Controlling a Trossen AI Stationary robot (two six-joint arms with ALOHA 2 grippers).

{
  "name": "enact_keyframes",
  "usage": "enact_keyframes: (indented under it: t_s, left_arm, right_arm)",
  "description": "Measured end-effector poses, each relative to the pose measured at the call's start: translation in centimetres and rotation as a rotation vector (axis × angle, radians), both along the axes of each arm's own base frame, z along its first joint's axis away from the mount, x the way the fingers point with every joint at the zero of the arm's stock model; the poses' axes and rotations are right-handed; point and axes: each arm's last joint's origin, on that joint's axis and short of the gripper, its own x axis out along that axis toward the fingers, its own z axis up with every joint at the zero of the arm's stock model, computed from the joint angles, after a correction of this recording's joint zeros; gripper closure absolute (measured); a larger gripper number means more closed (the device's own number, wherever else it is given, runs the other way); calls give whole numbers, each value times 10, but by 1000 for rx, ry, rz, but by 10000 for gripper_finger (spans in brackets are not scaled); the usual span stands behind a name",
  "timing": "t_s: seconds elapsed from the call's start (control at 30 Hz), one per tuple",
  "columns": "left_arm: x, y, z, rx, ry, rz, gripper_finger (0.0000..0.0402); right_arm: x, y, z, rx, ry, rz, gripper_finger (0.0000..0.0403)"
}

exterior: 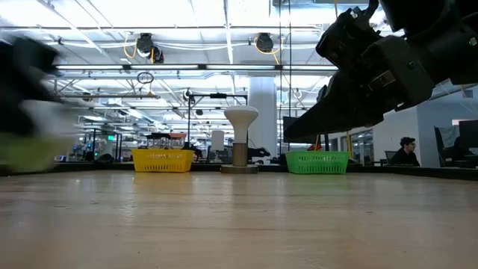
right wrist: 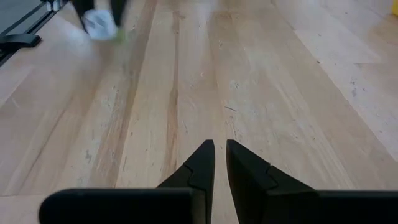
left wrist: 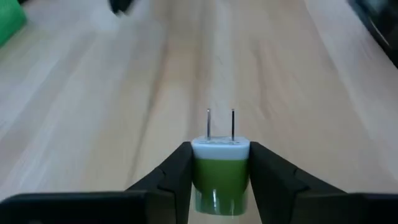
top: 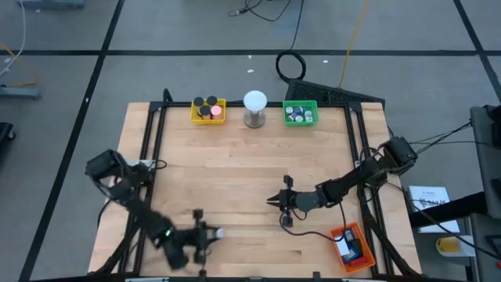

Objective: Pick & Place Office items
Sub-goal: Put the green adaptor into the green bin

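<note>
A: What's in the left gripper (left wrist: 220, 180)?

B: A green-and-white plug (left wrist: 220, 171), pinched between both fingers, prongs pointing straight ahead, along the fingers.

A: And from there?

B: Taking the white ball (top: 254, 101) as the mark, the green tray (top: 300, 113) sits just right of it and the yellow tray (top: 208, 110) just left. The plug is far from the ball, near the table's front edge. The right gripper (right wrist: 219, 163), nearly closed on nothing, waits mid-table.
</note>
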Motion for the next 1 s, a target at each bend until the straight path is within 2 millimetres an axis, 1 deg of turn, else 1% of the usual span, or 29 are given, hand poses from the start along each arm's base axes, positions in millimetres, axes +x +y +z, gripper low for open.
enact_keyframes:
  t_s: [0.07, 0.17, 0.2, 0.3, 0.4, 0.5, 0.57, 0.7, 0.87, 1.0]
  left_arm:
    - [10, 23, -11, -50, -120, -8, 274]
    - [26, 68, -19, -120, -298, -34, 274]
    - [32, 82, -22, -157, -345, -54, 274]
    - [54, 123, -26, -176, -446, -80, 274]
    - [81, 149, -32, -184, -502, -120, 274]
    - [110, 170, -43, -166, -504, -107, 274]
    - [128, 181, -48, -154, -521, -76, 274]
    - [152, 195, -55, -142, -535, -21, 274]
    - [169, 198, -55, -56, -496, 70, 274]
    - [177, 196, -53, 6, -470, 111, 274]
  right_arm:
    - [-1, 0, 3, 0, -3, -2, 367]
    - [-3, -1, 8, -3, -3, -16, 367]
    - [-4, -1, 11, -5, 1, -24, 367]
    - [-8, -3, 20, 20, 3, -44, 367]
    - [-12, -9, 28, 48, 12, -94, 367]
    - [-15, -17, 31, 141, 43, -169, 360]
    - [-16, -21, 30, 208, 62, -219, 349]
    - [-15, -33, 27, 376, 114, -305, 314]
    - [-13, -54, 23, 505, 146, -434, 270]
    - [-11, -64, 24, 545, 141, -456, 252]
